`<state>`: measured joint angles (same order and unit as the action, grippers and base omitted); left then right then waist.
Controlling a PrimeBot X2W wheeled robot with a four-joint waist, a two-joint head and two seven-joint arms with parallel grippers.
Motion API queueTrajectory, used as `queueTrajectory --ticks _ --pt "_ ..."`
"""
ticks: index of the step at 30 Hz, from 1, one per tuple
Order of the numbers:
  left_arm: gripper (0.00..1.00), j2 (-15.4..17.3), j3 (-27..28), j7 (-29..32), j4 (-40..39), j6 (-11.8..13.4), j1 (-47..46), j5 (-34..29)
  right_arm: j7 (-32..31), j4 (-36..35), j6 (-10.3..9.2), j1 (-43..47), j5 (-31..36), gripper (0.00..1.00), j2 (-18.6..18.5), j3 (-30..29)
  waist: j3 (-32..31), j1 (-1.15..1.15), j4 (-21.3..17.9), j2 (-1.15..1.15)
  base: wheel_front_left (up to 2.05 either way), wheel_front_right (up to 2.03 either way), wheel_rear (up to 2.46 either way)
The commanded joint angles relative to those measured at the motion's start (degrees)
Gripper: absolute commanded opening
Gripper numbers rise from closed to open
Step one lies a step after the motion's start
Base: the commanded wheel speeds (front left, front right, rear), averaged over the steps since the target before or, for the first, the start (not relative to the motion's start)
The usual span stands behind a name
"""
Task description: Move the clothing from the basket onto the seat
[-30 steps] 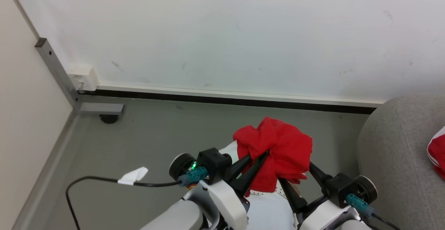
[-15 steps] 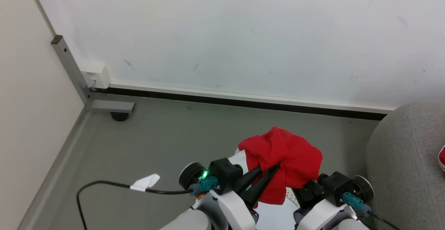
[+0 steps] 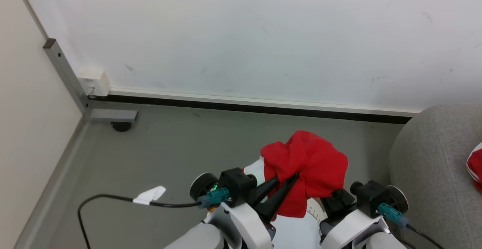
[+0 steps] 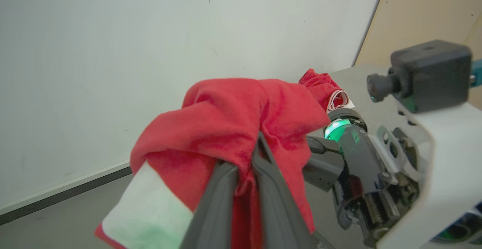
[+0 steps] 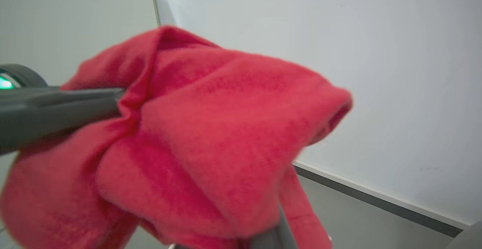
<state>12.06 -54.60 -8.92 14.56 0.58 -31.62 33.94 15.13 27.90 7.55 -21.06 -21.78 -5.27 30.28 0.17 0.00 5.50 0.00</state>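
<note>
the clothing [image 3: 312,166], a bunched red garment with a white panel, hangs in the air between both arms over the grey floor [image 3: 169,158], just left of the seat [image 3: 433,173], where another red piece [image 3: 475,166] lies at the far right. the left gripper [image 3: 288,177] is clenched on a fold at the bundle's near left, and the right gripper [image 3: 334,200] is closed too, its fingers buried in the near right folds and seemingly pinching cloth. the garment looks light, soft and limp, so it will likely sag and trail; gathered folds near its middle give the surest hold, while loose edges may slip free.
</note>
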Motion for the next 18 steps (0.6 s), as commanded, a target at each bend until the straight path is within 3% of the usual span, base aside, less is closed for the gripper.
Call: queueTrajectory --ticks 1,3,18 --pt "0.22 0.39 0.15 -0.45 0.06 0.34 0.03 0.78 0.01 -0.59 -0.13 0.16 -0.72 0.00 -0.17 -0.48 0.03 0.00 -0.21 0.00 0.00 0.00 0.00" --pt "1.00 0.43 0.15 -0.39 0.11 0.44 0.15 0.98 0.01 -1.21 -0.13 0.10 -0.64 0.00 -0.42 -1.07 0.05 0.00 -0.58 0.00 0.00 0.00 0.00" --pt "1.00 1.65 0.90 -2.79 -1.33 1.39 0.94 0.36 0.01 -6.65 -0.13 1.08 0.98 0.00 -3.43 -9.10 0.96 0.00 -8.51 0.00 0.00 0.00 0.00"
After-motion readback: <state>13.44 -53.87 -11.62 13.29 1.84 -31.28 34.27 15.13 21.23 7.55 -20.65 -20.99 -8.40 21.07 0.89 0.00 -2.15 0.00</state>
